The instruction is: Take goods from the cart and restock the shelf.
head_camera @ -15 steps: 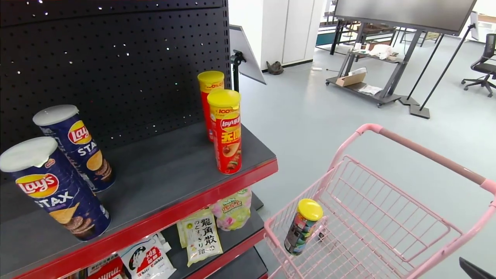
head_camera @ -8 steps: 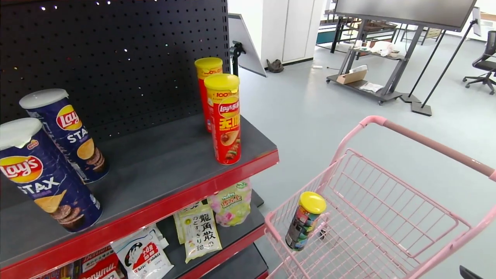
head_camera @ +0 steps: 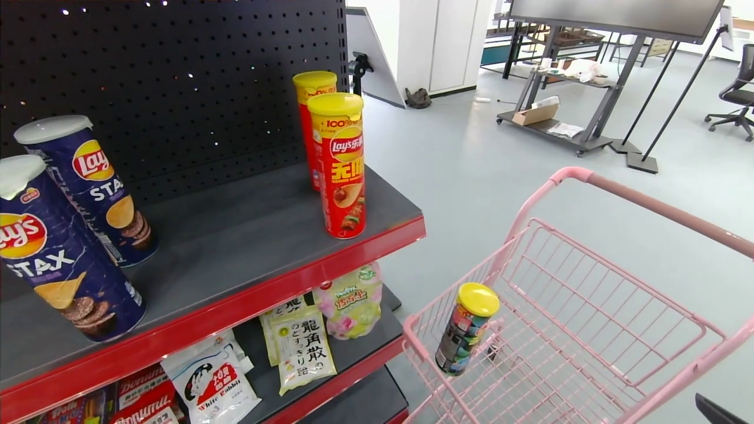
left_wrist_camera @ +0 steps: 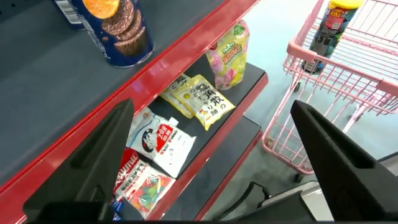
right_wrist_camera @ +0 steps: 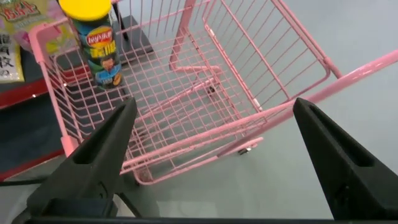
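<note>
Canister (head_camera: 467, 330) with a yellow lid stood in the corner of the pink cart (head_camera: 648, 207) nearest the shelf (head_camera: 235, 235). My left tool (left_wrist_camera: 211, 112) hung wide open beside the shelf's red edge. My right tool (right_wrist_camera: 214, 102), equally wide, hung above the cart, holding nothing.

Bright, even indoor light fills the head view — the grey floor (head_camera: 471, 176) at one o'clock is pale, with barely a shadow on it. At eleven o'clock, pinpoints of light sparkle through the black pegboard (head_camera: 177, 70). The red cans (head_camera: 343, 171) throw only soft, faint shadows on the shelf (head_camera: 235, 235) — the lower shelf (head_camera: 362, 353) at six o'clock lies in shade. Wide-angle distortion leans the blue cans (head_camera: 53, 253) at nine o'clock outward.
</note>
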Robot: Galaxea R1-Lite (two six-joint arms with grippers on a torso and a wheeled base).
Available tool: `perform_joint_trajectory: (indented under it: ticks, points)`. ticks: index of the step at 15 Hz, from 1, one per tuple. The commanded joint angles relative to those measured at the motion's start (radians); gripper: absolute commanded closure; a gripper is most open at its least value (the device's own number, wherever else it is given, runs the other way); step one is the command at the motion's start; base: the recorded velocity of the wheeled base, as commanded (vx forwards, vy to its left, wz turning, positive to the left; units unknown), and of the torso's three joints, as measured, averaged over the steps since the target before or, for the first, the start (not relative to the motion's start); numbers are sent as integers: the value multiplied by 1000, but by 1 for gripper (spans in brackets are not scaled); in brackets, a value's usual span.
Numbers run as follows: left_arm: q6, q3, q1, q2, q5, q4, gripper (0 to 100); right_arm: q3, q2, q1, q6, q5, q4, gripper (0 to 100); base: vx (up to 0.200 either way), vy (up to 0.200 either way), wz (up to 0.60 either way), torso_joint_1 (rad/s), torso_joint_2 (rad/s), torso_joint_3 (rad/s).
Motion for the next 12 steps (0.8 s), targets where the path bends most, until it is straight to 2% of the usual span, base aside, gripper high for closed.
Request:
perform_joint_trajectory:
  ticks: [1,3,4,6,7,11,12]
  points:
    - [3,31,0,-19,-1,-20,0,2,205,7,20,3,-138,0,0,0,0,0,0,0]
    - [6,57,6,-19,25,-66,0,11,406,12,60,46,-317,0,0,0,0,0,0,0]
    - [9,54,1,1,21,-70,0,13,476,1,60,118,-355,0,0,0,0,0,0,0]
    - [8,41,1,48,21,-87,0,1,622,-2,35,126,-395,0,0,0,0,0,0,0]
    - [6,37,3,70,27,-99,0,-13,714,23,44,130,-471,0,0,0,0,0,0,0]
    - [6,32,3,119,28,-102,0,2,1150,182,141,129,-1026,0,0,0,0,0,0,0]
    - [8,29,3,123,28,-102,0,16,1211,213,139,127,-1098,0,0,0,0,0,0,0]
